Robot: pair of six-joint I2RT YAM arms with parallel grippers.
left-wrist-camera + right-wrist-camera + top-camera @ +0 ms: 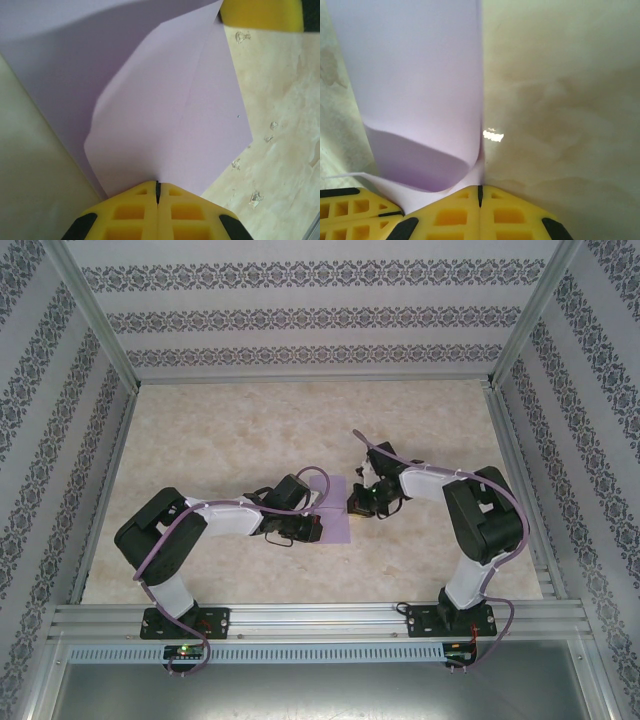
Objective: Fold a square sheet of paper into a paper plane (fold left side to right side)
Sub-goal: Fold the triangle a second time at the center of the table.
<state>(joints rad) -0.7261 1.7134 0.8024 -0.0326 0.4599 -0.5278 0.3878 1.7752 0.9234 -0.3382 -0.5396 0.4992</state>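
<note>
The square sheet of paper (336, 522) is lilac and lies on the table between my two arms. In the left wrist view the sheet (165, 120) has a flap turned over at a slant, with a crease running up it. In the right wrist view the sheet (420, 80) bows over in a loose curl near the tips. My left gripper (314, 514) (157, 187) is shut with its tips against the paper's near edge. My right gripper (357, 503) (480, 190) is shut at the paper's right edge. Paper is pinched between each pair of jaws.
The marbled table (230, 440) lies open around the sheet, ringed by an aluminium frame and patterned walls. The right arm's yellow finger (262, 12) shows beyond the paper's far corner. The left arm's yellow fingers (350, 212) rest on the sheet beside my right tips.
</note>
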